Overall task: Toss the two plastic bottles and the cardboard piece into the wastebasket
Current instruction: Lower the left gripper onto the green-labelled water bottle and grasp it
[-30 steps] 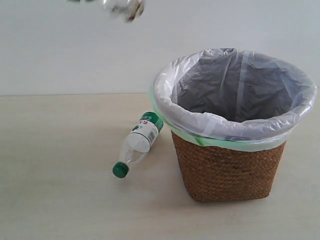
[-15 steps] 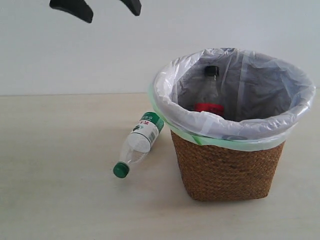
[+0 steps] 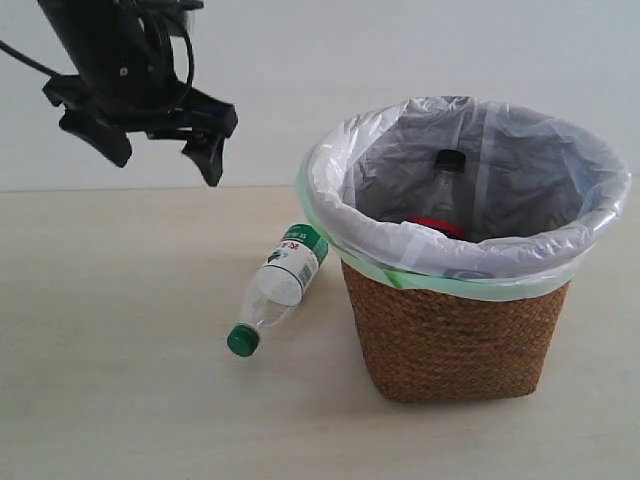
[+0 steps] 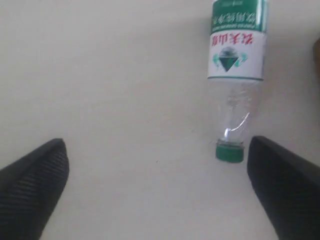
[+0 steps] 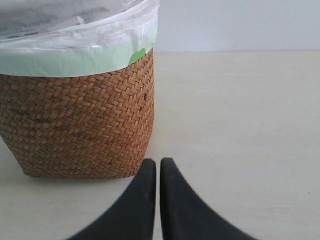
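Green cap, green-and-white label: the short bottle lies on its side on the bench, just beside the basket, base toward the wicker wall and cap pointing away. We judge it is the next thing to go in, and lying flat it offers its round body across the fingers' span. The red-label bottle is already inside the basket, tilted, black cap up, against the white bag. We see no cardboard in any view; whether it is hidden in the basket we cannot tell.

The left fingers hang in the air above the bench, up and to the side of the short bottle, spread wide and holding nothing. They point down. The wrist view looks between them at the bench, with the cap close to one fingertip, so we take the arm to be lining up over the bottle, not yet grasping. The right fingers are pressed together, empty, well above the bench near the basket's outer wall; we judge this arm is waiting out of the way.
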Robot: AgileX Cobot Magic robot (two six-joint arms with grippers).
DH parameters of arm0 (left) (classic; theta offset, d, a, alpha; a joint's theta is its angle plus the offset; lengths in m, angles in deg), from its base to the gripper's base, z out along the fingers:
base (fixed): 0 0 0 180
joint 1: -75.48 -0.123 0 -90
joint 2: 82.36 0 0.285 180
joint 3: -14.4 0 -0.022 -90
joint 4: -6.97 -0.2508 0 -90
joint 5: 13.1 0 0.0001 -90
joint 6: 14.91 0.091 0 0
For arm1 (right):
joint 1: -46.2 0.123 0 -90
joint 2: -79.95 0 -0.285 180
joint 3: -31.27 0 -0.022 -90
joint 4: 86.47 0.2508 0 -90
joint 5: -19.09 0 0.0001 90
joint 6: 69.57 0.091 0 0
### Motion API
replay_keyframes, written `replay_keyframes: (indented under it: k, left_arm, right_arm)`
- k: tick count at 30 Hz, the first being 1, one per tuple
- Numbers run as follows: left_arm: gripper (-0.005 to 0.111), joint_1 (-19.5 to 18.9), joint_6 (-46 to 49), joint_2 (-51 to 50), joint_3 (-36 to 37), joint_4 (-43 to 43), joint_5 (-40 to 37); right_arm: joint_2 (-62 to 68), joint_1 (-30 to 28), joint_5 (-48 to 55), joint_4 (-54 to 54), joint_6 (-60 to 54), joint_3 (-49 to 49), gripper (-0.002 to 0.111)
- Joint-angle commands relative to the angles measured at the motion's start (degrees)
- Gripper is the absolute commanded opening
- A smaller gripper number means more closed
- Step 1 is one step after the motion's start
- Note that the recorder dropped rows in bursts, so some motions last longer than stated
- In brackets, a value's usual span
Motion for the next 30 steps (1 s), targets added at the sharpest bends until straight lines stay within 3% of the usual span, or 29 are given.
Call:
replay_keyframes:
  k: [1, 5, 14, 23, 30]
  left_arm:
    - [0.089, 0.1, 4.7, 0.1, 4.5, 0.0, 0.2]
    - [0.089, 0.1, 8.5, -1.0, 7.2, 2.6, 5.3]
    - [0.089, 0.1, 13.7, -8.8, 7.2, 5.6, 10.0]
    - [0.089, 0.2, 19.6, -10.1, 6.8, 10.3, 13.0]
    - [0.089, 0.7, 30.0, -10.4, 6.8, 22.8, 17.6]
  right_arm:
    - [-0.3, -0.3, -0.4, -0.3, -0.2, 0.1, 0.0]
    - [-0.3, -0.3, -0.4, -0.3, -0.2, 0.1, 0.0]
    - [-0.3, -0.3, -0.4, -0.3, -0.2, 0.1, 0.0]
    - [-0.3, -0.3, -0.4, -0.3, -0.2, 0.1, 0.0]
    - [-0.3, -0.3, -0.4, -0.3, -0.2, 0.1, 0.0]
